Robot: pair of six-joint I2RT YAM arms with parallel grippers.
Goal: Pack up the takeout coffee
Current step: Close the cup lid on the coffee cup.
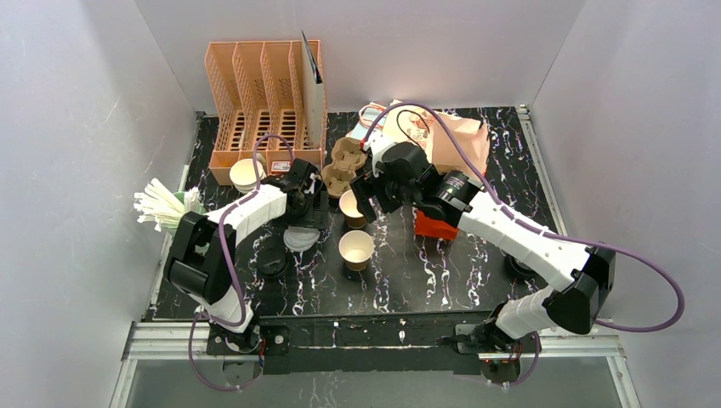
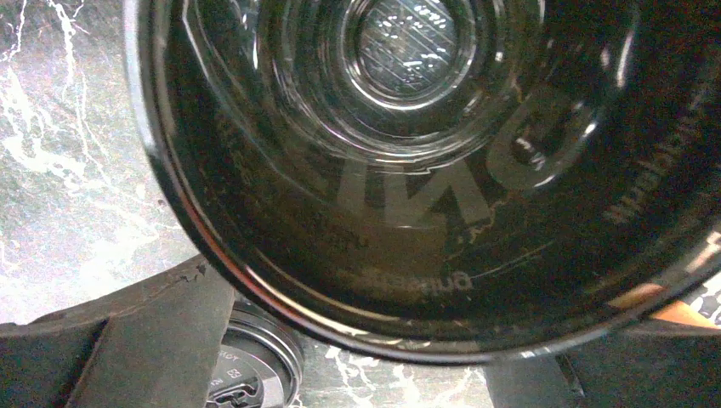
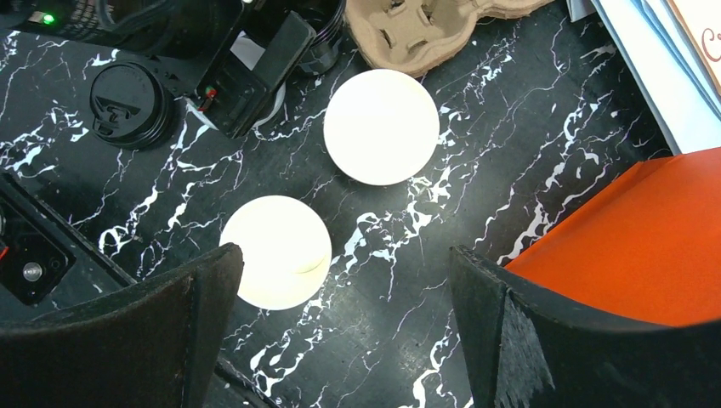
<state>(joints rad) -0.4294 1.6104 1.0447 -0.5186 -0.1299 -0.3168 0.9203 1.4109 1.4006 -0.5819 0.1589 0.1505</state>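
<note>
Worktop (image 1: 425,285), black marbled. Orange rack (image 1: 255,93), upper left. Paper bag (image 1: 455,136), upper right, likely destination. Pulp carrier (image 1: 344,166), crowding the far approach. Right end effector (image 3: 340,263), released wide to straddle a cup below. Left end effector (image 1: 304,197), fingers spread by black cup (image 2: 425,212); contact unclear. Takeout coffee cup (image 1: 356,249), centre, upright, lidless; twin (image 1: 351,208) just behind. Black lid (image 1: 272,262), left of centre.
</note>
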